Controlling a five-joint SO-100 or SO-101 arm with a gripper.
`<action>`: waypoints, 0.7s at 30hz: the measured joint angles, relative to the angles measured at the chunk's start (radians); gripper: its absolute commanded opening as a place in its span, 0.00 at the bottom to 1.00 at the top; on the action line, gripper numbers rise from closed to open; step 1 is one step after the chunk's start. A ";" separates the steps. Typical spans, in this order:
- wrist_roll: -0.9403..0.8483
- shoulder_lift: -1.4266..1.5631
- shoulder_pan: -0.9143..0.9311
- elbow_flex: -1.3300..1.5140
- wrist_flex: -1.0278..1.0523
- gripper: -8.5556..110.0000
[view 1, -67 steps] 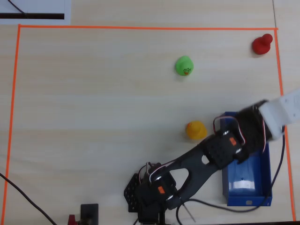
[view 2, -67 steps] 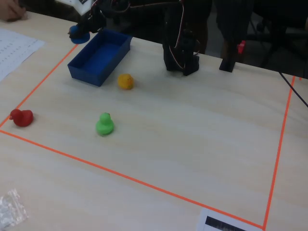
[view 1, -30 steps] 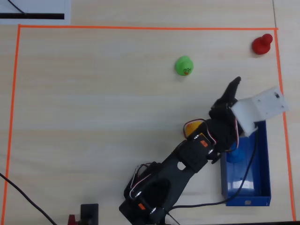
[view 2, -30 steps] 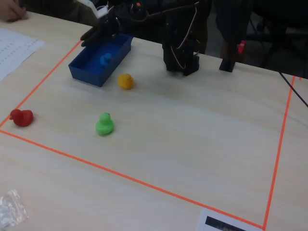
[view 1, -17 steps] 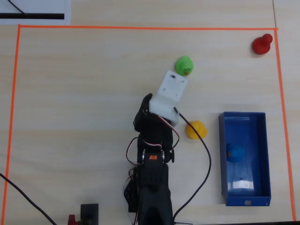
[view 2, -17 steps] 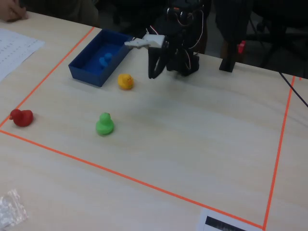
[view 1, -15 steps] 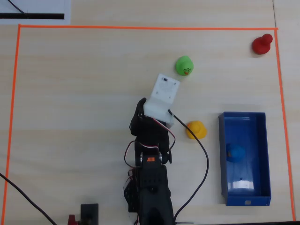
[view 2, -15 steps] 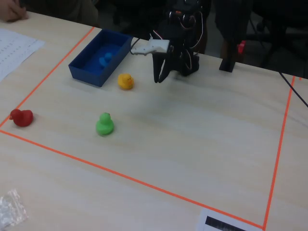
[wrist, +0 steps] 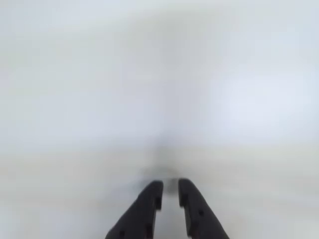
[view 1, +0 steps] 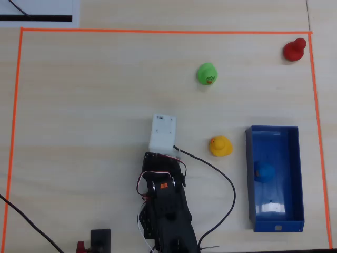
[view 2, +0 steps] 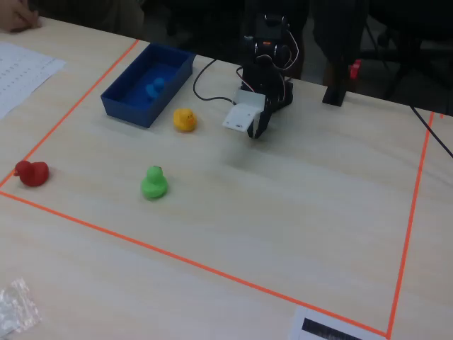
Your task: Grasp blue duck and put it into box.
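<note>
The blue duck (view 1: 263, 172) lies inside the box (view 1: 301, 174), a long blue tray at the right of the overhead view. In the fixed view the duck (view 2: 154, 87) shows in the box (view 2: 127, 110) at the far left. My arm is folded back at the table's near edge in the overhead view, well left of the box. My gripper (wrist: 170, 186) points down at the bare tabletop, its dark jaws almost together with nothing between them. In the fixed view the gripper (view 2: 256, 132) hangs below the white wrist housing (view 2: 244, 115). In the overhead view that housing (view 1: 162, 133) hides the jaws.
A yellow duck (view 1: 220, 146) stands just left of the box. A green duck (view 1: 207, 74) is farther up the table and a red duck (view 1: 294, 50) is in the top right corner. Orange tape (view 1: 158, 30) frames the work area. A black cable (view 1: 226, 184) loops beside the arm.
</note>
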 measured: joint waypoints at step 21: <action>-0.006 0.017 0.000 -0.002 0.018 0.14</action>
